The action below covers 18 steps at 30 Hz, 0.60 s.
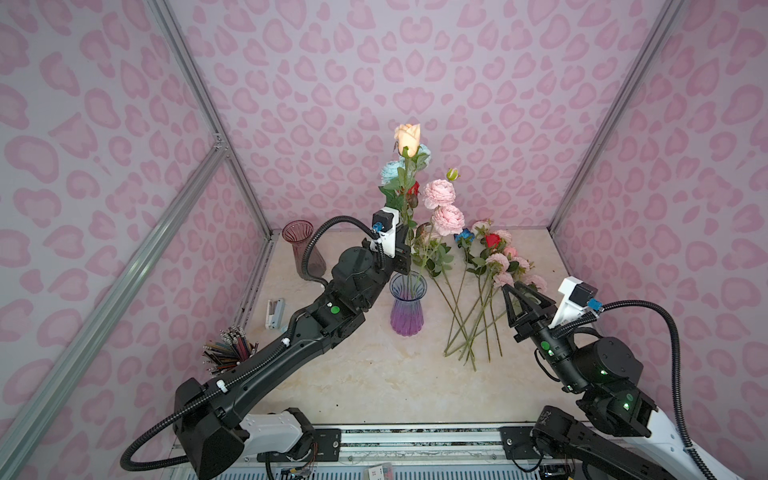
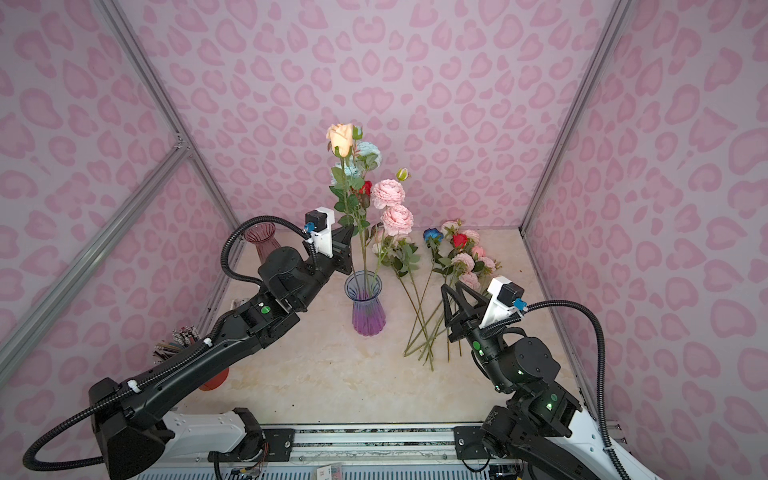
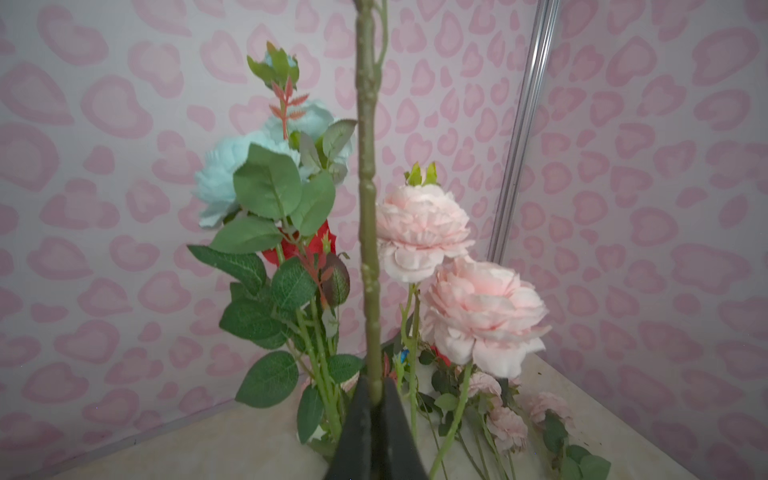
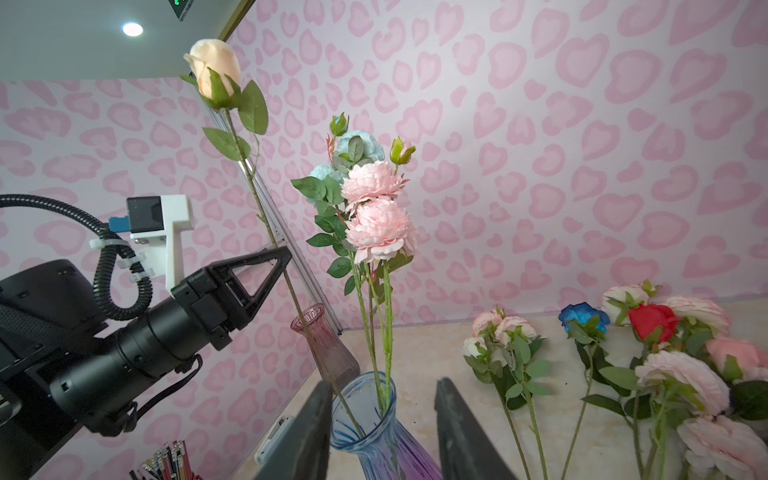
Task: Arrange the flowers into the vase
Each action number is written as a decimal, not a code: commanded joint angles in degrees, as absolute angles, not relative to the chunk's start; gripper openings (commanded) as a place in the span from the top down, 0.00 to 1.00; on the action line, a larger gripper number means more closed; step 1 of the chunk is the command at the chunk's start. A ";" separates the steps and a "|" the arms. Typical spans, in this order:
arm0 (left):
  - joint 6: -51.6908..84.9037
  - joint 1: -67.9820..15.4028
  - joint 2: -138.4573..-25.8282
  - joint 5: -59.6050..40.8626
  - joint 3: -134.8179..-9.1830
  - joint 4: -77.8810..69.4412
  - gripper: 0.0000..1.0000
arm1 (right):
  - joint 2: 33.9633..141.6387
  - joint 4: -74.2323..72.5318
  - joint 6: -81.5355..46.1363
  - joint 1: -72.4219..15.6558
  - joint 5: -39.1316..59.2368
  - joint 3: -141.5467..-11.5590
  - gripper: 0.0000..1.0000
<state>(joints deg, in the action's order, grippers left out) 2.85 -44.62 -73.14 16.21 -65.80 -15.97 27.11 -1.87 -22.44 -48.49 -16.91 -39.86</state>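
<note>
A blue-to-purple glass vase [image 1: 407,307] [image 2: 368,311] stands mid-table and holds light blue, red and pale pink flowers [image 1: 440,195]. My left gripper [image 1: 405,239] [image 3: 376,395] is shut on the green stem [image 3: 368,208] of a peach rose [image 1: 408,139] [image 4: 214,66]. The stem stands upright and its lower end reaches into the vase mouth. More flowers [image 1: 490,266] lie loose on the table to the right, among them a deep blue one [image 4: 582,316] and a red one [image 4: 652,320]. My right gripper [image 1: 511,286] [image 4: 383,382] hovers open over their stems, pointing toward the vase and apart from it.
A dark pink glass vase [image 1: 303,249] stands at the back left by the wall. A cup of pencils [image 1: 230,349] and a small white object [image 1: 275,313] sit along the left edge. Patterned walls and aluminium posts [image 1: 232,166] enclose the table.
</note>
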 commanded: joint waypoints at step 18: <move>8.38 -44.51 -62.66 13.84 -57.70 -4.80 0.52 | 32.46 -4.04 -22.59 -48.52 -16.79 -40.69 0.58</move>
<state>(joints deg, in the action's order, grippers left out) 7.92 -44.58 -64.69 15.33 -58.48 -5.63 32.08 -2.35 -22.35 -48.49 -16.84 -40.29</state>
